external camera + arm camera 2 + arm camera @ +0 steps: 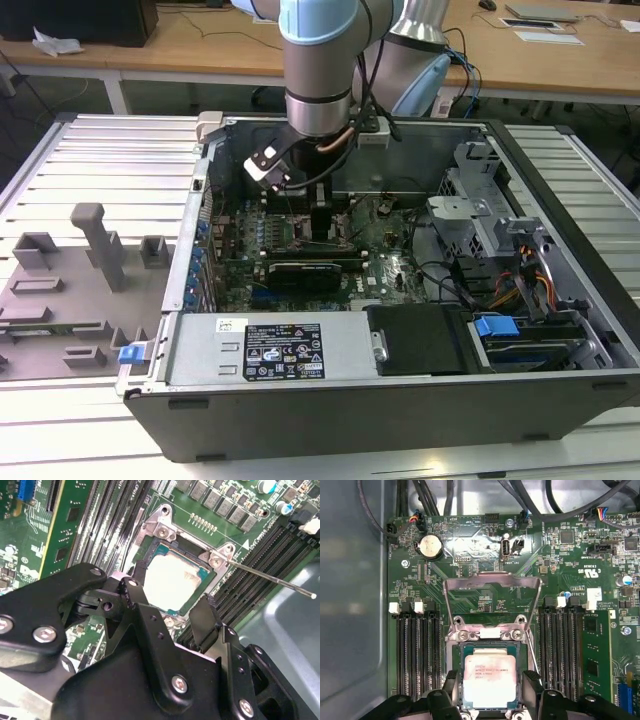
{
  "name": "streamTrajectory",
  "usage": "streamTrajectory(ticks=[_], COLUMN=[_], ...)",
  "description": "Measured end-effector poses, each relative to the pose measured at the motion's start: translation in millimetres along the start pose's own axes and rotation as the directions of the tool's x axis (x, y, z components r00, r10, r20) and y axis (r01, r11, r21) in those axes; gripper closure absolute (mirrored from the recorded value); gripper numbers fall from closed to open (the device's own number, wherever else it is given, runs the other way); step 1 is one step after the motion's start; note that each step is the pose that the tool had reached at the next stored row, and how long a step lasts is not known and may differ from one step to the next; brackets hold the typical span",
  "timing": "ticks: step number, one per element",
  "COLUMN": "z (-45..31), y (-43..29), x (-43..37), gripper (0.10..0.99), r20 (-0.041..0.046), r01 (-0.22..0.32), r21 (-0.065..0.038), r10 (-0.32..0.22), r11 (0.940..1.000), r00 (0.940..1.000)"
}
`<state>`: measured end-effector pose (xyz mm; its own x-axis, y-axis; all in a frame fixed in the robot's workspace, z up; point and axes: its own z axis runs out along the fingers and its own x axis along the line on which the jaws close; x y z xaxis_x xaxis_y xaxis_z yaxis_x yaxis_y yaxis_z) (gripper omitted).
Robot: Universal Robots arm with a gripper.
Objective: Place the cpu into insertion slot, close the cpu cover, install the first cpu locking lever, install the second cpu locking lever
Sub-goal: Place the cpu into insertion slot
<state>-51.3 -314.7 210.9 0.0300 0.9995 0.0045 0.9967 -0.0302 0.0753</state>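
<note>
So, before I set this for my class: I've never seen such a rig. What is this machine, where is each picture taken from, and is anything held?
The machine is a robot arm ending in a gripper. The exterior view comes from a camera off the arm: the arm reaches down into an open computer case on a ribbed metal table, with a grey tray of holders on the exterior view's left. Both wrist views come from cameras riding on the arm, looking at the green circuit board. There the cpu, a silvery square chip, lies in the insertion slot. The cpu cover stands open, and a thin locking lever sticks out to the side. The gripper hangs right over the cpu; whether it grips it cannot be told.
</note>
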Motion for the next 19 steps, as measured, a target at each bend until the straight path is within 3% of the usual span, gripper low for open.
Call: streamTrajectory(ticks=[5, 13, 19], z=[-0.4, -1.1, -1.5], y=[0.0, 0.1, -0.2], x=[0.0, 0.0, -0.1], gripper=[0.482, 0.973, 0.98], r20=[0.0002, 0.0002, 0.0001], r01=[0.0, 0.0, 0.0], r21=[0.0, 0.0, 0.0], r10=[0.0, 0.0, 0.0], r11=[1.0, 1.0, 1.0], r00=[1.0, 1.0, 1.0])
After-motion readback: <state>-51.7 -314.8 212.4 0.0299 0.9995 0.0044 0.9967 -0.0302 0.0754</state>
